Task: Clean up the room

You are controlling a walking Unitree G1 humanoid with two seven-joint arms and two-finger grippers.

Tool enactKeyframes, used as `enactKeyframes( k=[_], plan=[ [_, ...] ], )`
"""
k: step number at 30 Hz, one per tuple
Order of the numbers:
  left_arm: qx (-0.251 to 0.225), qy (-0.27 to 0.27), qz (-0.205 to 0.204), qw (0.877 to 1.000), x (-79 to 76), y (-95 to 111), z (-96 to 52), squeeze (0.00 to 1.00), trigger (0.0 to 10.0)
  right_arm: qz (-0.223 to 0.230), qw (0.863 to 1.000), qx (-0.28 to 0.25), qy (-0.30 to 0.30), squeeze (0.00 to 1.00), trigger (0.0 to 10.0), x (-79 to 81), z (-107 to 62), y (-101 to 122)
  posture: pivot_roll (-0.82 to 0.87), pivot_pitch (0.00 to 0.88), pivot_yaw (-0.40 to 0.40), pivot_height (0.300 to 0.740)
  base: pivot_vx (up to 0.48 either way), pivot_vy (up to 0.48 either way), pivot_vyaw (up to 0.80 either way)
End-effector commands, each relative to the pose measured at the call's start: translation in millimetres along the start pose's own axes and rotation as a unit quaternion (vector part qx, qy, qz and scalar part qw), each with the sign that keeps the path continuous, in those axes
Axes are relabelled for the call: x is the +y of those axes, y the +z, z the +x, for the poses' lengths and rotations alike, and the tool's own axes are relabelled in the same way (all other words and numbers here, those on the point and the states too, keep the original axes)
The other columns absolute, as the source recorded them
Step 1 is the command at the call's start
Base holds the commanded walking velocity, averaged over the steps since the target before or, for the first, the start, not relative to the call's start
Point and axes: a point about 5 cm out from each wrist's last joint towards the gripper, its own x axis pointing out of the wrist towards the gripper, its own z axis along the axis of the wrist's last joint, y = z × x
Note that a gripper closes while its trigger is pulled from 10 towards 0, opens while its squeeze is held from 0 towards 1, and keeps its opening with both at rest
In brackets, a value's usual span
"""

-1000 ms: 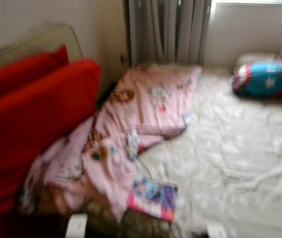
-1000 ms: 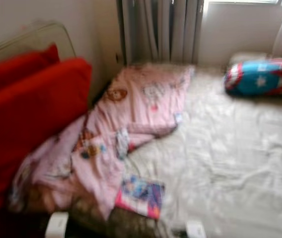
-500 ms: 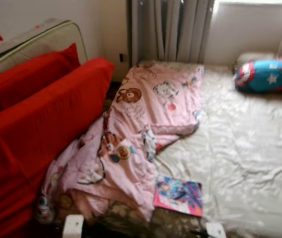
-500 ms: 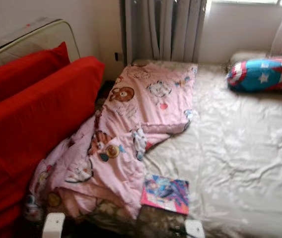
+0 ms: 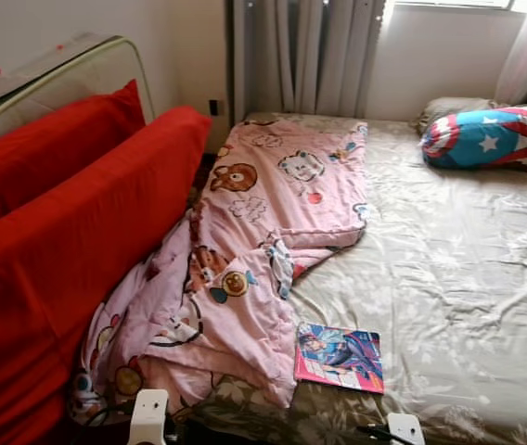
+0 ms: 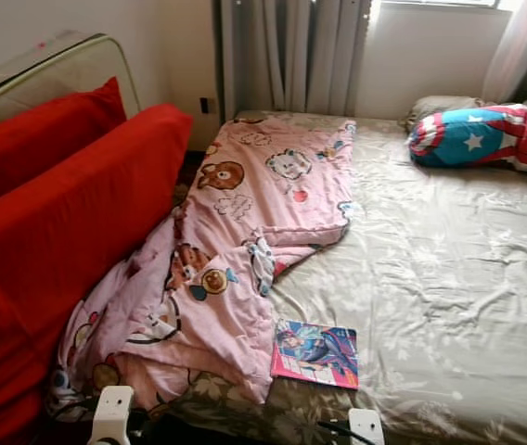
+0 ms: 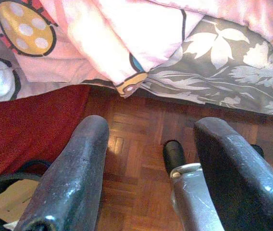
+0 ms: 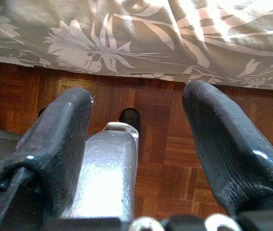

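Pink blanket (image 5: 254,250) lengthwise along bed (image 5: 449,278) — book (image 5: 340,357) beside

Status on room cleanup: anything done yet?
Nothing looks done. The pink blanket lies crumpled, spilling off the bed edge, and a book sits on the sheet. Nothing in hand: left tool and right tool hang open over the floor.

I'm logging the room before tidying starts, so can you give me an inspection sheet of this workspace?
Surface: bed, floral sheet, wrinkled.
Job's things: pink blanket crumpled, spilling off the bed's left edge; book flat near the foot.
Clutter: star pillow at the head.
Grippers: left gripper and right gripper open, hanging over the wood floor.
Cables: thin black ones by the bed's near edge.
Surroundings: red cushions left, curtains behind.
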Motion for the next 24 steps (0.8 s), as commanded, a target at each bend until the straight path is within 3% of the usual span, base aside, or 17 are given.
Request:
enactKeyframes(
  k=[1, 7, 16, 19, 21, 24],
  plan=[
    [0.002, 0.002, 0.003, 1.0, 1.0, -2.8, -0.9, 0.0, 10.0, 0.003, 1.0, -0.001, -0.002, 0.0, 10.0, -1.1, 0.1, 0.9, -0.03, 0.0, 0.0, 0.74, 0.0, -0.48, 0.0],
    [-0.003, -0.004, 0.003, 1.0, -0.7, -2.9, -1.1, 0.0, 10.0, 0.002, 1.0, -0.002, -0.001, 0.0, 10.0, -1.0, 0.2, 1.5, -0.03, 0.0, 0.0, 0.74, 0.0, -0.48, 0.0],
    [-0.054, -0.023, -0.008, 0.998, -7.5, 23.4, 3.7, 0.0, 10.0, 0.013, 0.999, -0.037, 0.001, 0.0, 10.0, -2.0, 2.0, 17.2, -0.03, 0.0, 0.0, 0.74, 0.0, 0.0, 0.0],
    [-0.075, -0.03, -0.014, 0.997, -8.5, 31.2, 4.2, 0.0, 10.0, 0.017, 0.998, -0.062, 0.003, 0.0, 10.0, -2.3, 2.8, 27.8, -0.03, 0.0, -0.003, 0.74, 0.0, 0.0, 0.0],
    [-0.122, -0.046, -0.016, 0.991, -10.3, 47.6, 4.0, 0.0, 10.0, 0.028, 0.991, -0.129, 0.008, 0.0, 10.0, -1.2, 3.5, 56.8, -0.03, 0.0, -0.005, 0.74, 0.0, 0.0, 0.0],
    [-0.178, -0.057, -0.022, 0.982, -9.5, 62.0, 0.9, 0.0, 10.0, 0.042, 0.981, -0.188, 0.015, 0.0, 10.0, -1.6, 1.6, 79.1, -0.03, 0.0, -0.008, 0.74, 0.0, 0.0, 0.0]
  ],
)
